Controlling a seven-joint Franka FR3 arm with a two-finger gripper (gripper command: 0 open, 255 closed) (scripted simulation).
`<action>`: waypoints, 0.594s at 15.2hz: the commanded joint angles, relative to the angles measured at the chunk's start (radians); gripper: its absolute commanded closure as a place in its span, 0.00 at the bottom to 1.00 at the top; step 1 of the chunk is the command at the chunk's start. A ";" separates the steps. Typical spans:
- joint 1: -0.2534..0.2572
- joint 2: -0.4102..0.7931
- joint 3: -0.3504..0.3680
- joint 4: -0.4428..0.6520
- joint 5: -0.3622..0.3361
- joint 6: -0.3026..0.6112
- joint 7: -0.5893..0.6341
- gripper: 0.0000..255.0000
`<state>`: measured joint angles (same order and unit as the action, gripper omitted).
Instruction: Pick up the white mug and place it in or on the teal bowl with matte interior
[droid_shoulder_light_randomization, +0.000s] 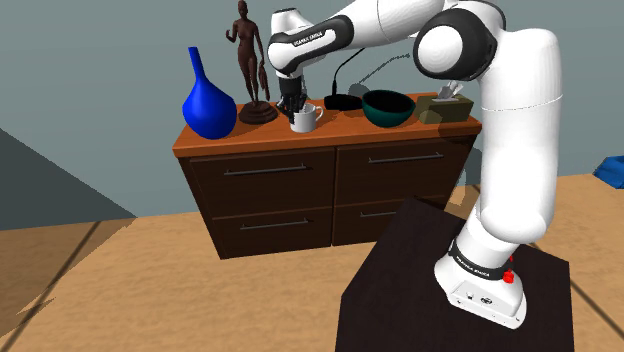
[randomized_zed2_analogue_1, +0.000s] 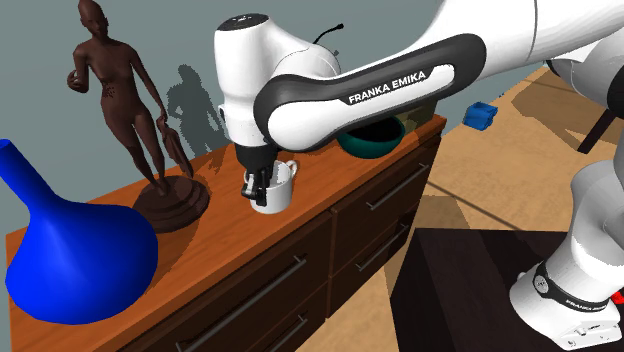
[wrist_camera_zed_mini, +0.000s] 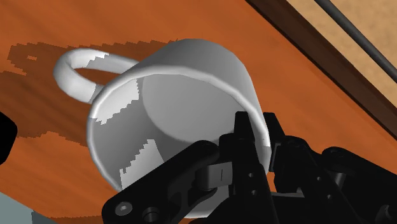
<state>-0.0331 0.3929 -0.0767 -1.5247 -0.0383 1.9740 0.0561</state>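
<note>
Bright, even light; jagged-edged shadows lie across the white mug (wrist_camera_zed_mini: 191, 70) and the orange-brown dresser top (wrist_camera_zed_mini: 210, 19)

Dresser (droid_shoulder_light_randomization: 330, 133): dark drawer fronts with bar handles, orange-brown wooden top.
Shoulder view's left end: blue vase (droid_shoulder_light_randomization: 208, 108), then a dark brown statue (droid_shoulder_light_randomization: 248, 60) of a woman on a round base.
Middle: white mug (droid_shoulder_light_randomization: 303, 120); behind it a black object (droid_shoulder_light_randomization: 343, 102) with a thin curved stem.
Right end: teal bowl (droid_shoulder_light_randomization: 388, 107), olive tissue box (droid_shoulder_light_randomization: 445, 106).

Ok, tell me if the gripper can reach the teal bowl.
Probably yes: the gripper clasps the white mug, and the teal bowl stands nearby on the same dresser, mouth upward.
</note>
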 joint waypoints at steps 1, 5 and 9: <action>0.000 0.000 0.000 0.000 0.000 0.000 0.000 1.00; 0.000 -0.002 0.000 0.010 0.000 -0.012 -0.001 1.00; 0.000 -0.010 0.000 0.053 0.000 -0.062 -0.003 1.00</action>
<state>-0.0339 0.3854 -0.0771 -1.4823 -0.0378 1.9243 0.0526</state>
